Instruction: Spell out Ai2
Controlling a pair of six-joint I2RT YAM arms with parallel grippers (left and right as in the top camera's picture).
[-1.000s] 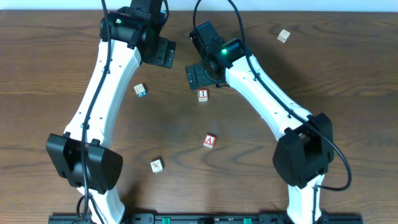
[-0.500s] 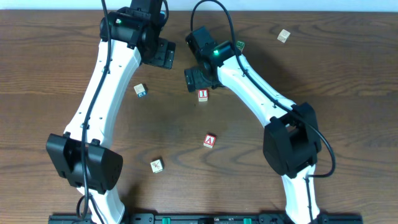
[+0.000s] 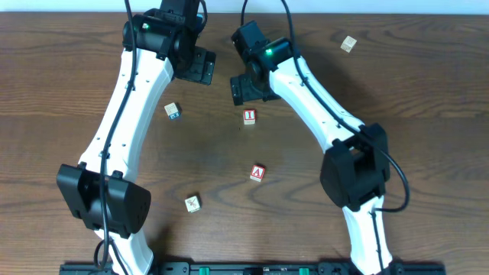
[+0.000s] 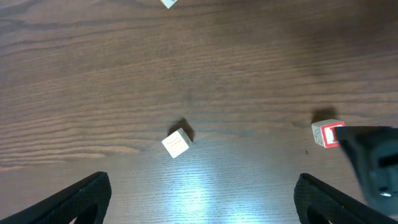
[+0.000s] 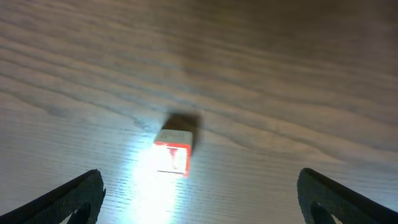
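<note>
A red-framed "i" block (image 3: 249, 116) lies on the wooden table, and a red-framed "A" block (image 3: 257, 173) lies nearer the front. My right gripper (image 3: 243, 89) is open and empty just behind the "i" block, which shows brightly lit in the right wrist view (image 5: 174, 149) between and ahead of the fingers (image 5: 200, 193). My left gripper (image 3: 200, 67) is open and empty at the back, left of the right gripper. A block with a blue mark (image 3: 173, 111) lies to the left; it also shows in the left wrist view (image 4: 176, 142) ahead of the fingers (image 4: 202, 196).
A pale block (image 3: 192, 203) lies at the front left and another (image 3: 348, 43) at the far right back; their marks are too small to read. The "i" block (image 4: 328, 134) and the dark right gripper (image 4: 373, 165) sit at the right of the left wrist view.
My right gripper has come down a little toward the table behind the "i" block, and its arm has swung. The blocks and the left arm have not moved.
</note>
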